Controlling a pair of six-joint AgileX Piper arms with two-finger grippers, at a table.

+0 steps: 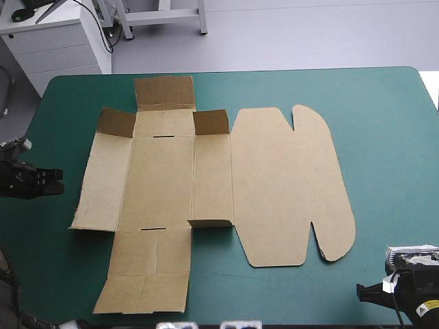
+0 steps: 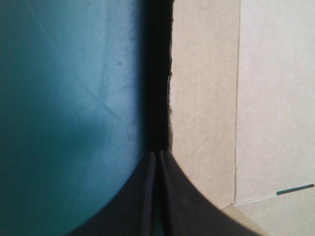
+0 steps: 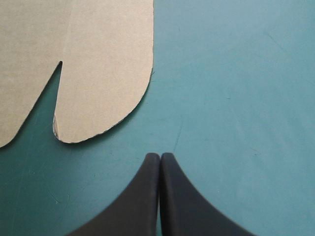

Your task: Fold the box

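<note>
Far left of the high view, mid-height: left gripper [image 1: 56, 181] sits low over the teal-green cover [image 1: 384, 137], jaws pressed together into one point. It is aimed at the box [image 1: 178, 178] and stands apart from it. Its own wrist view puts the tip right at the board's outer edge, cover on one side and brown panel on the other. There is no contact.

Left of centre: the box lies as a cut brown sheet, spread across the middle of the table. The left side panel [image 1: 103, 181] is flat. The base has two dark slots [image 1: 163, 137], one toward the far end and one toward the near end, both empty. The near end flap [image 1: 147, 271] lies flat at the lower part of the frame. The far end flap [image 1: 164, 92] looks slightly tilted up. Two small corner flaps [image 1: 211, 122] in the upper part stand partly raised; a third, at the base's near right corner, seems folded over.

Centre right: the lid [image 1: 288, 185], with its rounded lobes, lies flat.

Lower right corner: right gripper [image 1: 365, 291] is well clear of the sheet, jaws pressed together and holding nothing. In its wrist view a lid lobe lies ahead of it and to one side.

Judgement: the fold is barely begun. No wall is up and nothing is tucked into the slots. What is left is to raise the side walls, turn in the corner flaps, and roll and tuck the end walls.
</note>
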